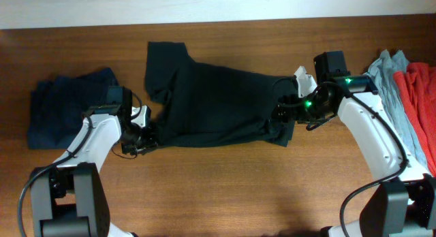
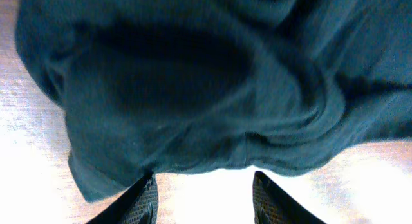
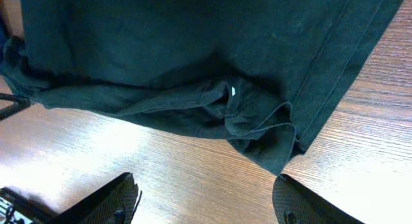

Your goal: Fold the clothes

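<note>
Grasping looks to be the step in hand. The black T-shirt [image 1: 218,101] lies rumpled across the middle of the tabletop [image 1: 218,189], not yet squared. One part is thrown up toward the far left and the body is bunched along its near edge.

The left gripper [image 1: 139,140] sits at the shirt's near-left corner. In its wrist view the jaws stand apart with bare wood between them and the hem lies just ahead of the tips, so it is released and holds nothing. The right gripper [image 1: 283,116] is at the shirt's right end. Its fingers [image 3: 122,198] are spread wide over bare tabletop, with the crumpled corner of cloth just beyond one tip, and it too is empty. A small white mark [image 3: 233,91] shows among the folds there; whether it is a logo or a label cannot be told.

A navy garment [image 1: 65,107] lies heaped at the left. A grey-blue garment [image 1: 392,77] and a red garment [image 1: 422,94] lie at the right edge, waiting their turn.

The next move probably calls for each gripper to creep forward, low enough for one finger to slip under the hem, and then close on the edge. Drawing the two ends apart should then flatten the shirt before any fold. The bunched right corner is the likelier trouble, since several layers could be pinched together there.
</note>
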Available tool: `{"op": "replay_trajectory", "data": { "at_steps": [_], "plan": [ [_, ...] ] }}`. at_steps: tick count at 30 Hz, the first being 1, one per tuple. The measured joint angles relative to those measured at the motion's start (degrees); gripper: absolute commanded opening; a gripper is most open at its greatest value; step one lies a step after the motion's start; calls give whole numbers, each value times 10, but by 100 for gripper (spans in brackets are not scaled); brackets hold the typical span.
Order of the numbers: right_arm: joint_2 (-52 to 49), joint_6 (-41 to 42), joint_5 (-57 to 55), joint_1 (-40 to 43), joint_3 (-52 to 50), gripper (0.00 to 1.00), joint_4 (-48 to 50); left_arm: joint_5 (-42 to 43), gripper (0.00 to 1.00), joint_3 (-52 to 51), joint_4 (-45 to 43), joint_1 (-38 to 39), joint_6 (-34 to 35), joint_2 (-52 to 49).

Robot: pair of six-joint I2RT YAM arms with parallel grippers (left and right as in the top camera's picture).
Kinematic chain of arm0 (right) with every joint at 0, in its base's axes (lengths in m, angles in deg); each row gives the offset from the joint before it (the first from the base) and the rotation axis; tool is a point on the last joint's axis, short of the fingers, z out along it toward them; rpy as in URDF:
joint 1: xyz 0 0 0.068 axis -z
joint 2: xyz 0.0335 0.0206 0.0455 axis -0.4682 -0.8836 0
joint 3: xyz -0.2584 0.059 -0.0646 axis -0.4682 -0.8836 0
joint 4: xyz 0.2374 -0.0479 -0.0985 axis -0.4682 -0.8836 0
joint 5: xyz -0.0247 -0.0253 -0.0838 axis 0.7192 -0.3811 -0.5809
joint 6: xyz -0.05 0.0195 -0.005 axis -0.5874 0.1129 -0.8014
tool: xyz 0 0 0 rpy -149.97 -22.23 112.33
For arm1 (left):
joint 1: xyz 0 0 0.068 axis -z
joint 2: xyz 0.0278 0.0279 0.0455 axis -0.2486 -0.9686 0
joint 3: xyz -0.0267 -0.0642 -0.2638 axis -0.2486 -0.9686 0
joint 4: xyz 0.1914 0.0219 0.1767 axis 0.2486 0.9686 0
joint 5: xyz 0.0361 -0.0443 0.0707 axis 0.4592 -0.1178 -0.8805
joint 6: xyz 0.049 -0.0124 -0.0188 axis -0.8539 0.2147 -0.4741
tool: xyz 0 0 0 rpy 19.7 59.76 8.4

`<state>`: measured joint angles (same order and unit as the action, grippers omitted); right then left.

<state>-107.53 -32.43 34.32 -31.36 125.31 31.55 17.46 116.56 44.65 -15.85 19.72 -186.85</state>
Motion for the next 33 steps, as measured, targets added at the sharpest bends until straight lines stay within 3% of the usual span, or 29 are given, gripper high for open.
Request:
{"op": "replay_trajectory", "data": {
  "at_steps": [12,19,23,28,33],
  "plan": [
    [0,0,-4,0,0,72,0,-26,52,-42,-28,0,37,0],
    [0,0,-13,0,0,72,0,-38,51,-71,-115,1,57,8],
    [0,0,-17,0,0,72,0,-52,40,-76,-150,1,61,9],
    [0,0,-19,0,0,72,0,-63,0,-80,-155,1,61,9],
    [0,0,-19,0,0,72,0,-63,1,-83,-136,1,63,9]
  ]
}}
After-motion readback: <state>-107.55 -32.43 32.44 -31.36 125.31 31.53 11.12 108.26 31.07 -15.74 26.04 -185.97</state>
